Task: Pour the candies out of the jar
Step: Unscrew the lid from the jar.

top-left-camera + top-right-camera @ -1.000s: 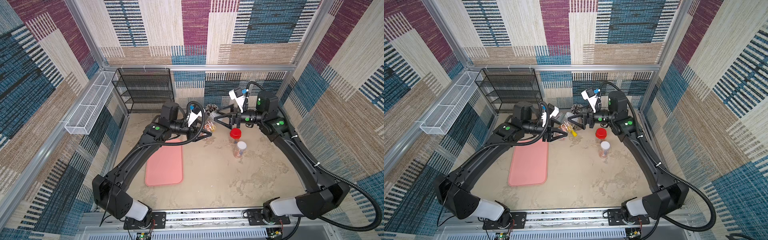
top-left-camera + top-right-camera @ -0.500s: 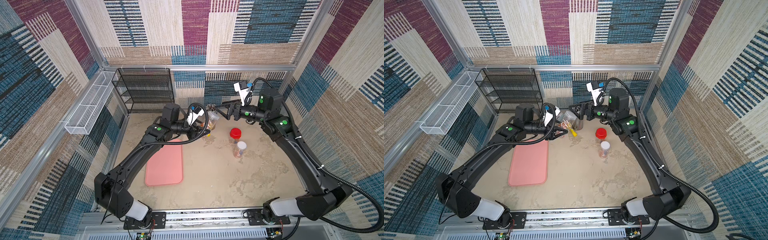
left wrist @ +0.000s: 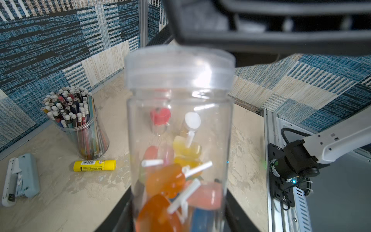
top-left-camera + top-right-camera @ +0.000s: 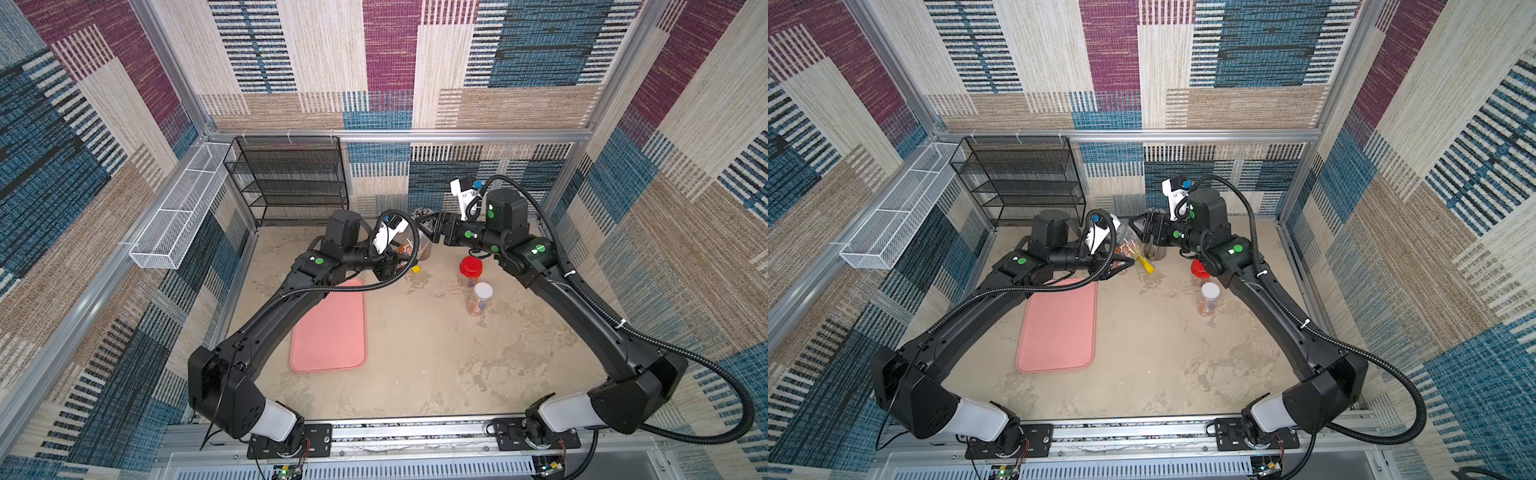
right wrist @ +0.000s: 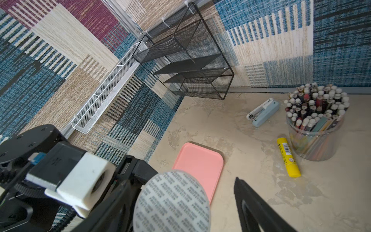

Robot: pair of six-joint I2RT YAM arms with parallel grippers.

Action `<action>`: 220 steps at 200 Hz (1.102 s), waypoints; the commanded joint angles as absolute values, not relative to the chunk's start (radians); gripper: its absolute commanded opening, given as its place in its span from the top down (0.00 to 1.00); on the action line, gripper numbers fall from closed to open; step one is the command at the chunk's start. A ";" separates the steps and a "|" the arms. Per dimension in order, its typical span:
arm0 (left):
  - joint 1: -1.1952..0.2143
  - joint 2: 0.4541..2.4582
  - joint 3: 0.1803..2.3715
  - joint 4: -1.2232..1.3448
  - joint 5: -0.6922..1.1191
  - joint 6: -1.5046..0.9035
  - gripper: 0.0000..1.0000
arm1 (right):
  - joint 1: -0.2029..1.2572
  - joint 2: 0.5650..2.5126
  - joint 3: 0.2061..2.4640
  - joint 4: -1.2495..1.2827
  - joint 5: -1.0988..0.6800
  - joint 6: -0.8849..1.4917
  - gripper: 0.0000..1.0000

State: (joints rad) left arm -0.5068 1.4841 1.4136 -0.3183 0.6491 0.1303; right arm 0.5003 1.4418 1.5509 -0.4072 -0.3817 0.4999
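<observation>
As the two arms meet at the back of the table (image 4: 419, 357), a top view shows the jar (image 4: 412, 248) between them. Left wrist: the left gripper (image 3: 176, 218) is clamped on the jar, with the candies (image 3: 165, 180) inside and the lid (image 3: 178, 68) on. Right wrist: the right gripper (image 5: 180, 187) straddles the lid, unclenched, with one finger (image 5: 252, 202) clear of it.

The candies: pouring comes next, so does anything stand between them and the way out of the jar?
Yes. The clear lid is on the jar, closing its mouth over the candies. The left gripper holds the jar; the right gripper's jaws stand open either side of the lid.
</observation>
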 commanded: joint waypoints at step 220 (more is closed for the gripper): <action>-0.462 1.506 1.469 -0.218 1.116 0.061 1.00 | 0.436 1.390 1.564 -0.274 -0.803 0.243 0.52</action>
State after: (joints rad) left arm -0.4625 1.5040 1.4616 -0.2424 0.9604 0.0853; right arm 0.4644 1.4097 1.5810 -0.3599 -0.6270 0.3218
